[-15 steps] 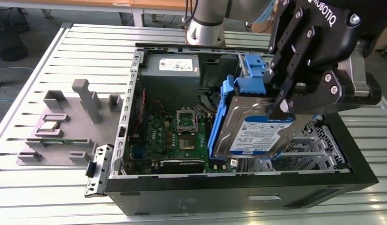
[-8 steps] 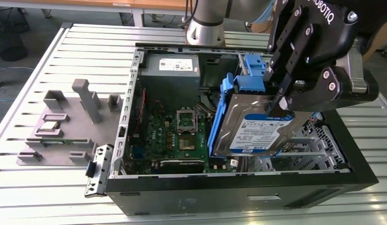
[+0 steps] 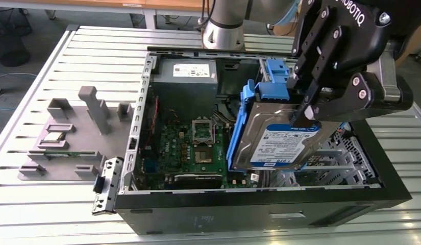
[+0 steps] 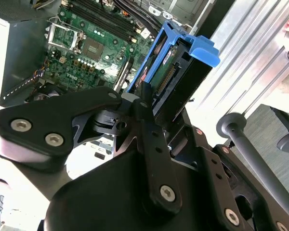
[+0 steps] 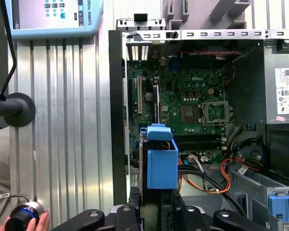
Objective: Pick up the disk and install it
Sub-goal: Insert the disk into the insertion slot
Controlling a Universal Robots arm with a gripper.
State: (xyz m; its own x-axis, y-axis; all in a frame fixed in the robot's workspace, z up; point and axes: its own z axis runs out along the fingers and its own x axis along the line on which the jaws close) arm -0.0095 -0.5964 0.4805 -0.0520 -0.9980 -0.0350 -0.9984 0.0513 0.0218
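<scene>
Gripper [image 3: 300, 115] angled downward, fingers [image 3: 307, 103] clamped on the disk [image 3: 278, 145].

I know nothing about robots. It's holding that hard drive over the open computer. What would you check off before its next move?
1. Grip: the gripper is shut on the disk, at its upper edge. Ok.
2. Blue carrier in place around the disk. Ok.
3. Disk raised over the open computer case, tilted on edge. Ok.
4. Drive cage free to take it: partly hidden behind the disk. Cannot tell.
5. Cables out of the way: orange and black ones lie close to the cage. Cannot tell.
6. Person's hand outside the case. Ok.
</scene>
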